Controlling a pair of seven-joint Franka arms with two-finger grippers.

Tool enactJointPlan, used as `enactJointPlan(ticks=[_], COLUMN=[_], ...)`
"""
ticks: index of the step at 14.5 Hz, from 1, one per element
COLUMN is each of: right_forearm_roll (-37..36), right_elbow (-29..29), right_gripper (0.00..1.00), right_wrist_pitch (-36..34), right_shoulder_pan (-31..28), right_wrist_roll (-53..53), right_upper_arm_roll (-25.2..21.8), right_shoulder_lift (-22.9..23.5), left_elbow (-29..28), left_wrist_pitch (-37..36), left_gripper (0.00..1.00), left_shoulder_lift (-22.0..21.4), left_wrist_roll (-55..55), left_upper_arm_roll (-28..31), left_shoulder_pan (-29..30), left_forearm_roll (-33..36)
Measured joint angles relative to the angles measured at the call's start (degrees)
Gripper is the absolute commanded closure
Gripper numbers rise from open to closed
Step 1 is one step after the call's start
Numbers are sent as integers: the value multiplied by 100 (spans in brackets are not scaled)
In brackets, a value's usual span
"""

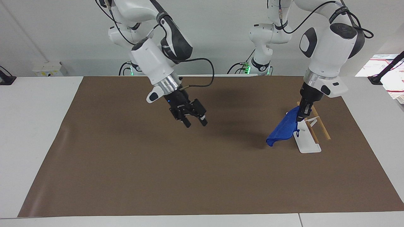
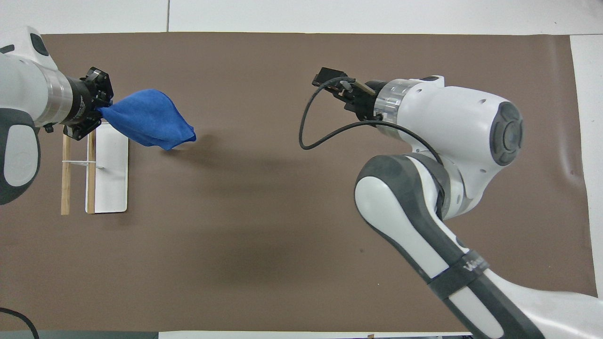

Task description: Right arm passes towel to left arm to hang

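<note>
The blue towel hangs from my left gripper, which is shut on one of its upper corners. That gripper points down over the white base of the rack, beside the rack's two wooden bars. The cloth droops from the rack toward the middle of the table, its low end close to the brown mat. My right gripper hangs open and empty over the middle of the mat, well apart from the towel. In the overhead view the right arm's wrist hides only a little of it.
The brown mat covers most of the white table. Papers lie at the table's edge at the left arm's end. A small white box sits near the wall at the right arm's end.
</note>
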Motion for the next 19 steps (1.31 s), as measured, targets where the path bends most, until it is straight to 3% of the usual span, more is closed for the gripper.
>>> enactJointPlan(ticks=[3, 6, 11, 16, 19], right_forearm_roll=[-1093, -2084, -2613, -2908, -2909], right_elbow=[-52, 157, 771, 976, 1321], right_gripper=[0, 0, 0, 0, 0], right_wrist_pitch=[-865, -1911, -3569, -4733, -5447], right_shoulder_pan=[-596, -830, -928, -1063, -1137], right_wrist_roll=[-516, -520, -523, -681, -1228], right_upper_arm_roll=[-7, -7, -99, -184, -609], right_shoulder_lift=[-160, -269, -478, -910, -1123], left_elbow=[-587, -759, -1006, -1387, -1571], left_wrist_pitch=[570, 765, 1341, 1720, 1894], left_gripper=[100, 100, 100, 100, 100], left_shoulder_lift=[-220, -321, -384, -383, -282], left_wrist_roll=[3, 168, 488, 608, 672], left_upper_arm_roll=[7, 19, 26, 26, 26], left_shoulder_pan=[360, 976, 1682, 2022, 2112], left_forearm_roll=[122, 138, 139, 140, 140])
